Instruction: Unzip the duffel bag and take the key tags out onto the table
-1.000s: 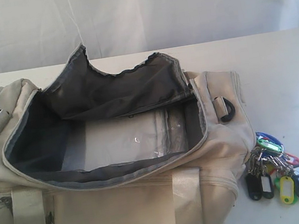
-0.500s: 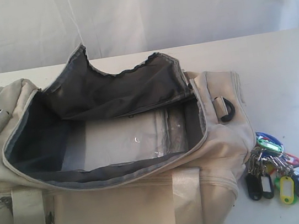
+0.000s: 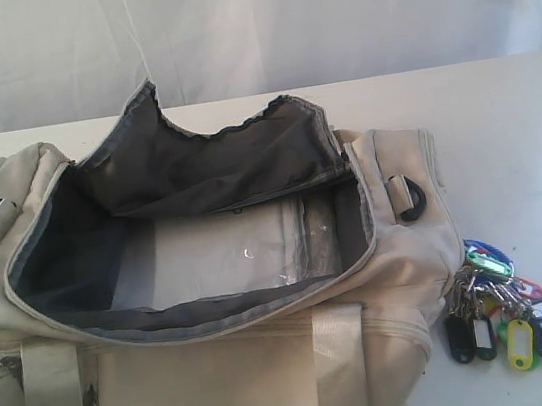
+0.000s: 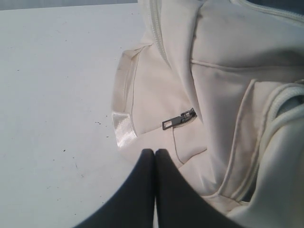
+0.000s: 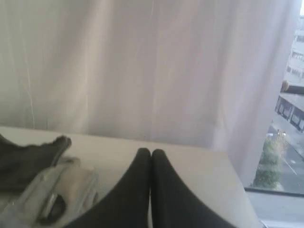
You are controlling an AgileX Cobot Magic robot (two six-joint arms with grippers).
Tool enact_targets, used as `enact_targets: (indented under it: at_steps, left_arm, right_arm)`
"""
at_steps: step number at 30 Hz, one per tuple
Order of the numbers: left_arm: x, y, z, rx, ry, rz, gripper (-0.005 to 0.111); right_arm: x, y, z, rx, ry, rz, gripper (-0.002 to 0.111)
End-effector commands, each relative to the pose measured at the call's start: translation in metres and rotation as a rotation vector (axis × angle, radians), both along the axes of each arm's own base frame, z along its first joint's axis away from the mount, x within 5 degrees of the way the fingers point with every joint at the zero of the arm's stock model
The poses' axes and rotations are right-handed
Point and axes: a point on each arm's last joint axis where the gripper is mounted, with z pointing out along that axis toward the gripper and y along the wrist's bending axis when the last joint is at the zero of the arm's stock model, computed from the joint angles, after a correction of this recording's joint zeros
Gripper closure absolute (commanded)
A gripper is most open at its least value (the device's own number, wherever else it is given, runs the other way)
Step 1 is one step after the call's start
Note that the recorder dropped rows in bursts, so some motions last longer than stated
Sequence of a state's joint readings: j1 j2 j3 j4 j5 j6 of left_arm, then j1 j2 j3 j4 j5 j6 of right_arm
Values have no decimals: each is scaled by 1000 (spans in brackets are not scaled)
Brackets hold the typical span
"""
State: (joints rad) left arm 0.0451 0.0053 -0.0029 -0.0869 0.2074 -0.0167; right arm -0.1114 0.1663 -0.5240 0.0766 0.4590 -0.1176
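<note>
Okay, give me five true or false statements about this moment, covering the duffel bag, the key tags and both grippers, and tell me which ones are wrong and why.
1. The duffel bag is zipped shut. False: its top gapes wide open.
2. The key tags lie on the table, beside the bag's end. True.
3. The left gripper is almost shut. True.
4. The right gripper is holding the key tags. False: it is shut and empty.
5. A black D-ring sits on the end of the bag nearest the key tags. True.
</note>
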Motion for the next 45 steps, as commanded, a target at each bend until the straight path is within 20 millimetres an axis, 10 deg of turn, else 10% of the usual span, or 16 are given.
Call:
enact_targets:
  at_steps: [1, 7, 45]
  left_arm:
    - [0, 0, 0, -11, -8, 7, 107]
    - [0, 0, 0, -11, -8, 7, 107]
    - [0, 3, 0, -11, -8, 55, 107]
  right_arm:
    - [15, -6, -72, -62, 175, -42, 108]
    - [20, -6, -152, -58, 296, -35, 108]
    - [17, -10, -152, -43, 248, -109, 108]
